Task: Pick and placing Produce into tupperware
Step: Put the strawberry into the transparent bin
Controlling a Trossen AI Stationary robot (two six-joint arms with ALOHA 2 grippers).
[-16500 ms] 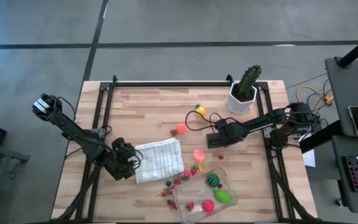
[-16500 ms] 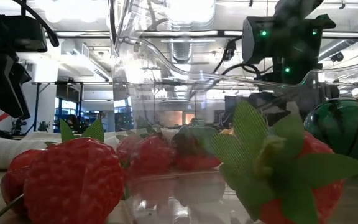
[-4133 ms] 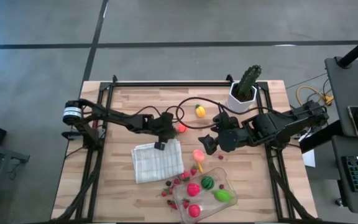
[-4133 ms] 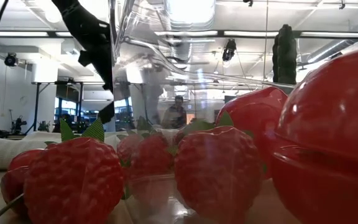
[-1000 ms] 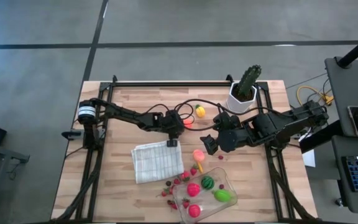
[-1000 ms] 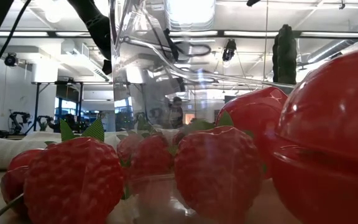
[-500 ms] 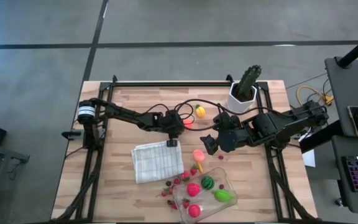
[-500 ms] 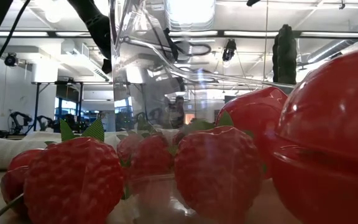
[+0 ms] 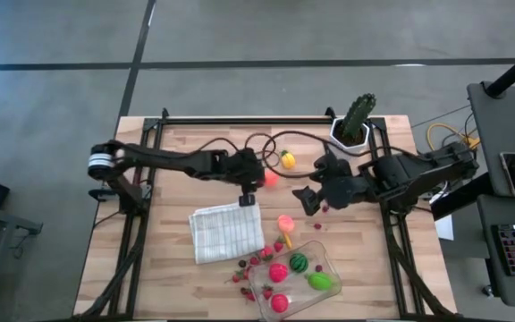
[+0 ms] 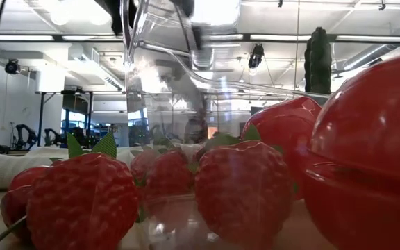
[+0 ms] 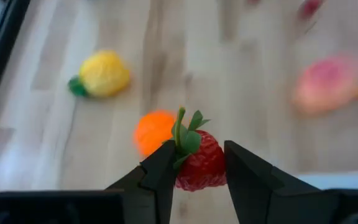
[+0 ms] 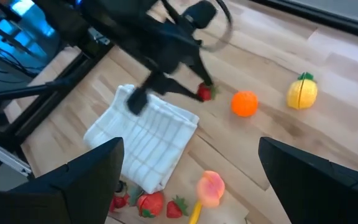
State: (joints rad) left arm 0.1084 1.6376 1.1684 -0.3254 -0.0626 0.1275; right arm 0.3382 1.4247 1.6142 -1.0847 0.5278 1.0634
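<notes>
Where the high view looks down, the left pincer (image 9: pixel 251 179) sits over the middle of the table (image 9: pixel 177 152), just beyond the folded cloth (image 9: pixel 228 230), and the orange fruit (image 9: pixel 270 177) lies right beside it. The right pincer (image 9: pixel 307 199) hangs near the table's centre, spread open and holding nothing. Toward the near edge the tupperware (image 9: pixel 325 266) holds a green striped melon (image 9: pixel 299 262), a green piece and two pink ones, with small red berries (image 9: pixel 256 261) scattered just outside it. A cactus (image 9: pixel 356 116) stands at the far edge.

Low down, big red strawberries (image 10: pixel 82 201) fill the foreground against the clear tupperware wall (image 10: pixel 151 83).

From the left wrist, the left pincer (image 11: pixel 197 168) is closed on a strawberry (image 11: pixel 199 163), raised above the orange fruit (image 11: pixel 154 130), with a yellow lemon (image 11: pixel 103 73) farther off.

From the right wrist, its own fingers (image 12: pixel 86 180) stand wide apart; beyond lie the cloth (image 12: pixel 142 134), orange fruit (image 12: pixel 245 103) and a pink peach (image 12: pixel 211 186).
</notes>
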